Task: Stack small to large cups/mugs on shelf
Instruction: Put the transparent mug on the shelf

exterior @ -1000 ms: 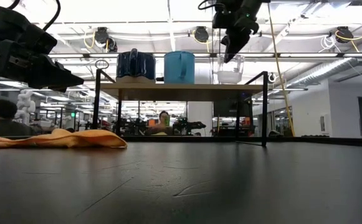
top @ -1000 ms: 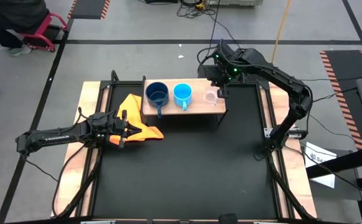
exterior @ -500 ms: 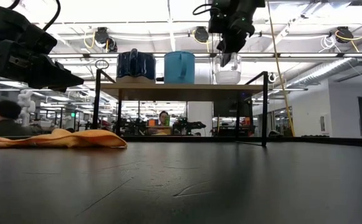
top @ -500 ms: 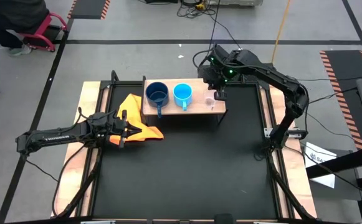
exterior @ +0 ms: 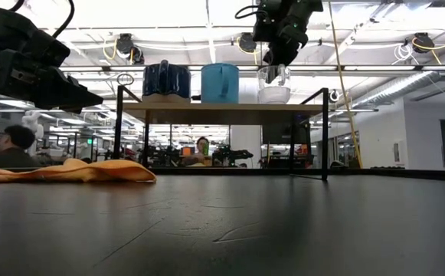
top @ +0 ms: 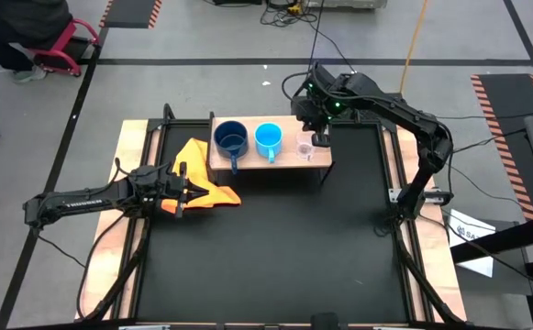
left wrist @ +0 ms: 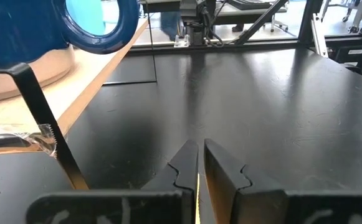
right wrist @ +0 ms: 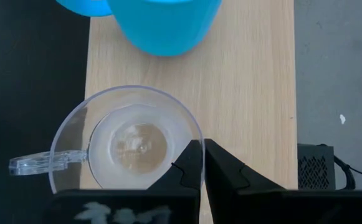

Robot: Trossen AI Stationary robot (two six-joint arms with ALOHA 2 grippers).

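Observation:
On the light-wood shelf (top: 289, 163) a dark blue mug (top: 232, 139), a light blue mug (top: 268, 139) and a clear glass cup (top: 306, 147) stand in a row from left to right. My right gripper (right wrist: 200, 149) is over the shelf's right end, shut on the glass cup (right wrist: 131, 143). The cup's handle (right wrist: 37, 163) points away from the fingers. My left gripper (top: 182, 179) hovers shut above the yellow-orange cloth (top: 202, 174) at the table's left, clear of it in the low view. My right gripper pinches the glass cup's rim (right wrist: 193, 127) between its two fingers, on the side opposite the handle. The fingers come slanting down from above. The cup (exterior: 274, 84) stays upright, its base at the shelf board; whether it rests there or hangs just clear I cannot tell.
The shelf (exterior: 222, 111) stands on thin dark legs at the table's far side. The cloth (exterior: 69, 170) lies flat on the black tabletop by the left rail. People sit in the room beyond the table.
My right gripper has gone toward the table's left and a little down. The glass cup has gone with it along the shelf, closer to the light blue mug, and stays upright.

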